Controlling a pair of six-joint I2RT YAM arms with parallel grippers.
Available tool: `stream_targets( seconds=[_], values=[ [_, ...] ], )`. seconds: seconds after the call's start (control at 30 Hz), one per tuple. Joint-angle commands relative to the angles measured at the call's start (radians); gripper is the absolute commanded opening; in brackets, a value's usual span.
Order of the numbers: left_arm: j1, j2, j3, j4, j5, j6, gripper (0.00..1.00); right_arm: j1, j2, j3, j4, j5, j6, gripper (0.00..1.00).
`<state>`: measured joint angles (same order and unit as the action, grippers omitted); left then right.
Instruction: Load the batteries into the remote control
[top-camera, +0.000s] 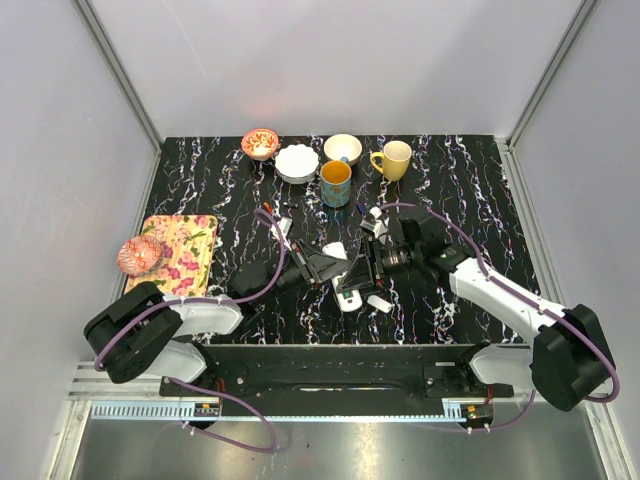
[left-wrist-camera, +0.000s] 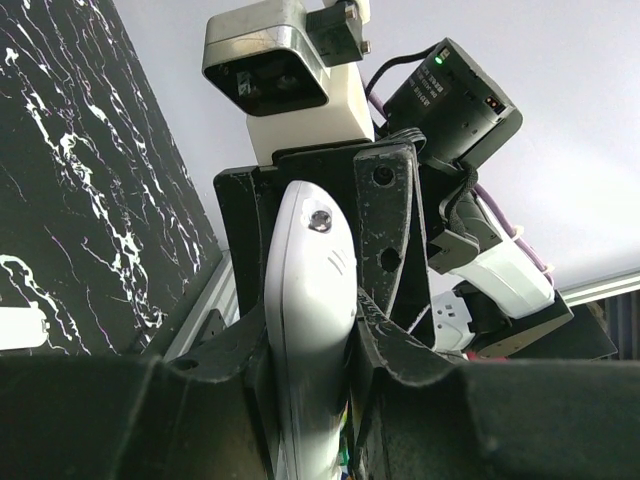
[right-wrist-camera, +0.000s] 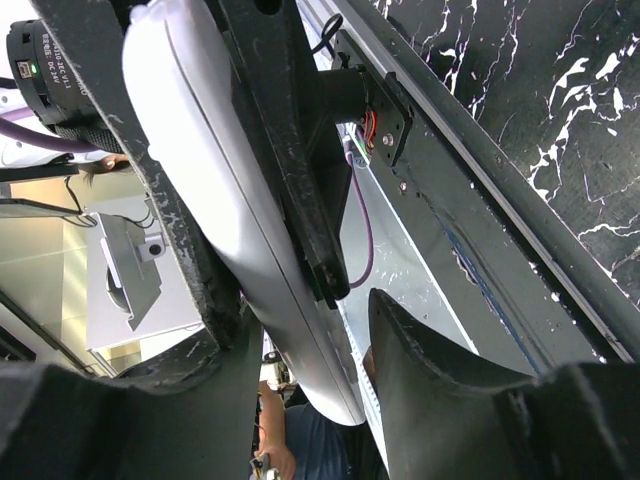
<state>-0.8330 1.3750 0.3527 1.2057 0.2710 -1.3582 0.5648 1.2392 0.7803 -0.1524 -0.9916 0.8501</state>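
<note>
Remote control (left-wrist-camera: 310, 300) is up off the black marbled table (top-camera: 200, 190), at the middle of the near half where the two arms meet nose to nose. It is a slim white bar. In the left wrist view it runs lengthwise out from between the fingers of the left gripper (left-wrist-camera: 312, 345), which press against both of its long sides, so that gripper is clamped on it. The far end of the bar sits between the two black fingers of the right gripper (right-wrist-camera: 305, 330). In the right wrist view one of those fingers (right-wrist-camera: 200, 370) lies against the bar while the other (right-wrist-camera: 400, 350) stands just beside it with a thin gap. The left wrist view shows both hugging it closely, so I cannot tell whether the right gripper is pinching or only flanking it. A small white chip (top-camera: 378, 303) lies on the table just beside and below the grippers. A blue mug (top-camera: 336, 183) and a yellow mug (top-camera: 393, 160) stand well apart from them, toward the back.
</note>
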Motion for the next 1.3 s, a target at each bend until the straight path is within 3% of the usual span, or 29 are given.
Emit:
stream_targets(
  seconds=[0.0, 0.33, 0.5, 0.6, 0.9, 1.27],
  values=[
    [-0.029, -0.04, 0.009, 0.083, 0.03, 0.014, 0.0, 0.0, 0.011, 0.043, -0.016, 0.044, -0.013, 0.52],
    [-0.014, -0.031, 0.002, 0.058, 0.02, 0.014, 0.0, 0.0, -0.004, 0.068, -0.056, 0.027, -0.042, 0.61],
    [-0.006, -0.025, 0.005, 0.034, 0.02, 0.016, 0.0, -0.003, -0.021, 0.085, -0.081, 0.021, -0.059, 0.75],
    [-0.002, -0.025, 0.006, 0.022, 0.019, 0.018, 0.0, -0.002, -0.032, 0.091, -0.096, 0.022, -0.069, 0.77],
    [0.048, -0.06, -0.015, 0.025, 0.042, -0.022, 0.0, -0.002, -0.095, 0.112, -0.248, 0.099, -0.223, 0.77],
    [0.063, -0.07, -0.011, 0.052, 0.066, -0.05, 0.0, -0.002, -0.113, 0.06, -0.197, 0.067, -0.26, 0.72]
  ],
)
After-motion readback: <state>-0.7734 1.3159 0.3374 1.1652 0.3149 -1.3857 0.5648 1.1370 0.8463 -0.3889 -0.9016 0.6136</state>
